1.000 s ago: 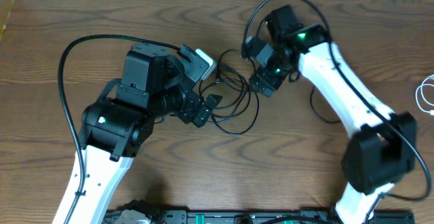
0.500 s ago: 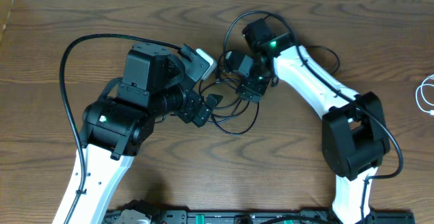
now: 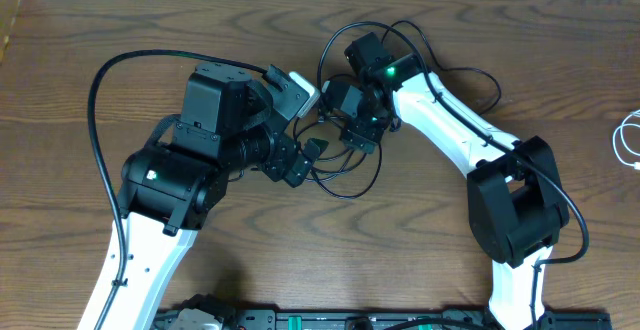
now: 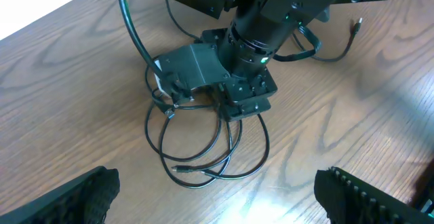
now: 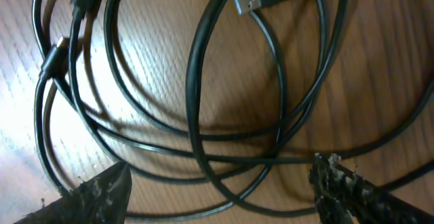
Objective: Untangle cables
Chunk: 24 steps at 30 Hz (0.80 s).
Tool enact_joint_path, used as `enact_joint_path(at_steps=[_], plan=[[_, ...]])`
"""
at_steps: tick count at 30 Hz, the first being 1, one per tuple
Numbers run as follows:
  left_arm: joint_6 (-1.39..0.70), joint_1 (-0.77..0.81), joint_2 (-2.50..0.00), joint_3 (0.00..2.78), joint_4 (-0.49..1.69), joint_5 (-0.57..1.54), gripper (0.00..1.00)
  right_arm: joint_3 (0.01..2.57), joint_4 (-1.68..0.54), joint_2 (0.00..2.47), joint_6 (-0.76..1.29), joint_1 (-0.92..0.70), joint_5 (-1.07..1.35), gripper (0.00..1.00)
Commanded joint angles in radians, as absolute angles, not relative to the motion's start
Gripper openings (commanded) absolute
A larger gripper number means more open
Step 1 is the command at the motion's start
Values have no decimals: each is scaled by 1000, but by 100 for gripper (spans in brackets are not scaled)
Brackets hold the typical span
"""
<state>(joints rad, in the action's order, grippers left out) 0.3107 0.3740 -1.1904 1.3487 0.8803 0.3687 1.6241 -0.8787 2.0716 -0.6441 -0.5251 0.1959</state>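
Observation:
A tangle of thin black cables [image 3: 345, 196] lies on the wooden table between the two arms. In the left wrist view its loops [image 4: 203, 157] lie ahead of my open, empty left gripper [image 4: 217, 203], with the right arm's gripper [image 4: 237, 91] standing on their far side. My right gripper [image 5: 220, 190] is open and low over the loops [image 5: 196, 102], several strands running between its fingers. A metal USB plug [image 5: 247, 0] lies ahead of it. In the overhead view the left gripper [image 3: 305, 162] and right gripper [image 3: 352, 130] are close together at the tangle.
A white cable [image 3: 628, 140] lies coiled at the table's right edge, away from both arms. The thick black arm cable [image 3: 100, 80] arcs over the left side. The robot base rail [image 3: 330, 320] runs along the front edge.
My right arm has swung left and come down onto the black tangle, close to the left gripper. The left arm has not moved.

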Motion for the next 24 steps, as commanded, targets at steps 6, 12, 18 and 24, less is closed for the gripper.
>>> enact_joint_path(at_steps=[6,12,18,24], plan=[[306,373,-1195,1345,883,381,97,1540,-784,2082,-640,-529,243,77],[306,373,-1195,1345,883,381,97,1487,-721,2082,-641,-529,242,34],[306,373,-1195,1345,889,381,97,1495,-657,2072,-491,-532,119,1],[306,372,-1195,1345,913,373,97,1526,-644,1991,-421,-545,-61,1]])
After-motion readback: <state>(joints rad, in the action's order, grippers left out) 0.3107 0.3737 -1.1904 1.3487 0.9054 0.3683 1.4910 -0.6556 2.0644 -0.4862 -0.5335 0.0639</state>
